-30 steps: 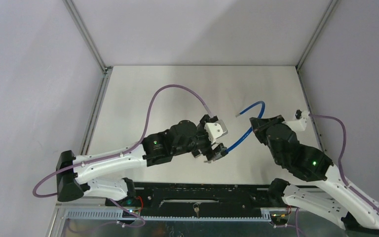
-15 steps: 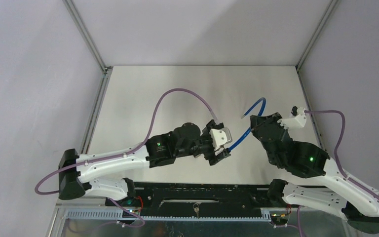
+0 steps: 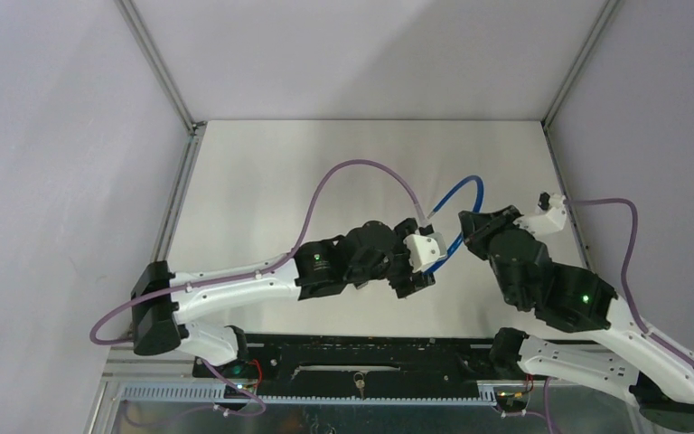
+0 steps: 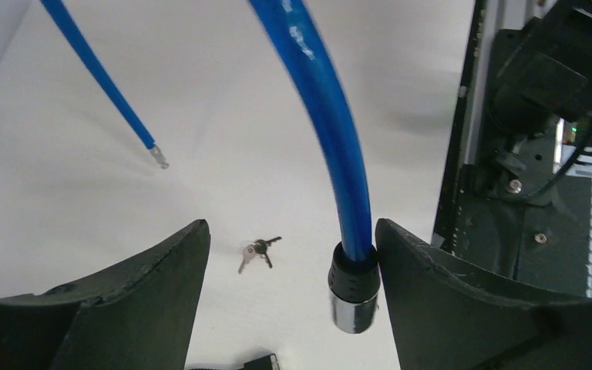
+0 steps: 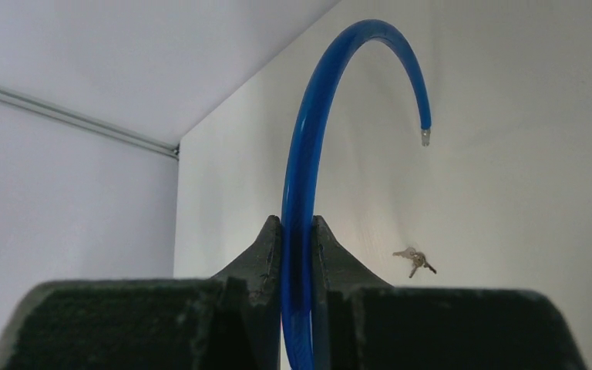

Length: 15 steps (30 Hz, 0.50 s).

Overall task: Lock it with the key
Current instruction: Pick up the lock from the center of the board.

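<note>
A blue cable lock (image 3: 470, 192) arcs above the white table. My right gripper (image 3: 466, 233) is shut on the cable's middle; in the right wrist view (image 5: 297, 247) the cable rises from between the fingers and curls to its metal tip (image 5: 425, 139). My left gripper (image 3: 414, 277) is open. In the left wrist view (image 4: 289, 235) the black and silver lock barrel (image 4: 354, 287) hangs between the jaws, close against the right finger (image 4: 432, 262). A small bunch of keys (image 4: 257, 250) lies on the table below; it also shows in the right wrist view (image 5: 414, 261). The top view hides the keys.
A black rail with wiring (image 3: 370, 357) runs along the table's near edge, also in the left wrist view (image 4: 524, 154). Grey walls and metal frame posts (image 3: 158, 72) enclose the table. Purple hoses (image 3: 361, 167) loop above both arms.
My left arm has moved right, toward the right gripper, staying at the cable's lock end. The right gripper has shifted slightly and the cable's arc has swung more upright.
</note>
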Motion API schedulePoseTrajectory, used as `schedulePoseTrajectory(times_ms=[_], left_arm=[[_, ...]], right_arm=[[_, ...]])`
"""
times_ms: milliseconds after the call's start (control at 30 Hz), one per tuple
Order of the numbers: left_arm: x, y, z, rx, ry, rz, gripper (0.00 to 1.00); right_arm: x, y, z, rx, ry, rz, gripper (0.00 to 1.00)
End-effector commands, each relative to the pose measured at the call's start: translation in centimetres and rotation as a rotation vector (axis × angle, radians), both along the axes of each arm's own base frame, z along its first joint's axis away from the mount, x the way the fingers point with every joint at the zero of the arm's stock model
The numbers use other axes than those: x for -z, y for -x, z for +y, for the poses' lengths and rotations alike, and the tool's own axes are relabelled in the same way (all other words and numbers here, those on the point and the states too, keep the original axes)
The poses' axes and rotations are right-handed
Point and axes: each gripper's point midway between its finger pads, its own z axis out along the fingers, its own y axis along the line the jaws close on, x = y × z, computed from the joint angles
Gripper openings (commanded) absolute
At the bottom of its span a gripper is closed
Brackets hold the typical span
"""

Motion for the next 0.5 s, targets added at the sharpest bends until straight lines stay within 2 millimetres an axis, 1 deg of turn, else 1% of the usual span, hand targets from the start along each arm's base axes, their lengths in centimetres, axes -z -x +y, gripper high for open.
schedulePoseTrajectory(times_ms=[0,67,167,267,367,467], left_arm=[[-3.1,-2.3,-0.7,-0.097,0.044,-0.085,0.79],[-3.1,-3.1,-0.8,-0.138,0.031,-0.101,0.74],[-2.6,-4.1,-0.8,-0.183,0.014,-0.123,0.70],[-2.7,-4.7,-0.9,-0.218,0.016,-0.141,0.65],[-3.3,-4.7,-1.0,-0.224,0.022,-0.159,0.64],[-4.3,-4.3,-1.2,-0.219,0.024,-0.193,0.63]], right_arm=[[-3.2,0.2,0.2,-0.039,-0.096,-0.091,0.00],[-3.0,0.4,0.3,-0.056,-0.099,-0.087,0.00],[-2.9,0.6,0.5,-0.074,-0.104,-0.082,0.00],[-2.8,0.7,0.7,-0.088,-0.108,-0.079,0.00],[-2.4,0.7,1.0,-0.095,-0.100,-0.070,0.00],[-1.6,0.5,1.2,-0.091,-0.090,-0.047,0.00]])
